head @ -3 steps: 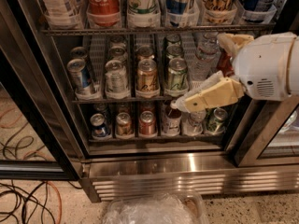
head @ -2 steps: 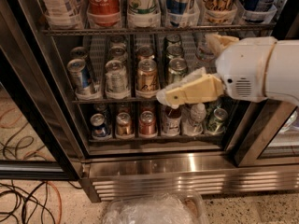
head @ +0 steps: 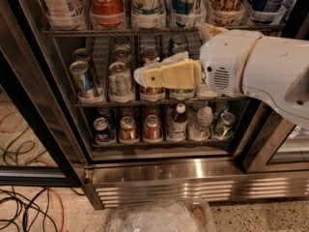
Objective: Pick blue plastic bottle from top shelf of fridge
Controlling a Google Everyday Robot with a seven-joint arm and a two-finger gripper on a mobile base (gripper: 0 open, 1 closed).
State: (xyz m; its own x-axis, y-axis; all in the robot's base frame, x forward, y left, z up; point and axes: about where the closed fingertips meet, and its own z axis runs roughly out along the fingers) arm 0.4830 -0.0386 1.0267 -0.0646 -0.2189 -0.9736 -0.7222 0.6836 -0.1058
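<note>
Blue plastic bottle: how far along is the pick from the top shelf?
Done: nothing yet; the blue plastic bottle stands in its cup at the right end of the top shelf. In hand: the gripper hovers before the cans one rack lower, left of the bottle and apart from it. Left: probably rise, shift right, grasp the bottle, draw it from the fridge.

single view | high, tilted down, facing fridge (head: 193, 173) front | close | fingers (head: 166, 76) mid-frame, nearer lens
</note>
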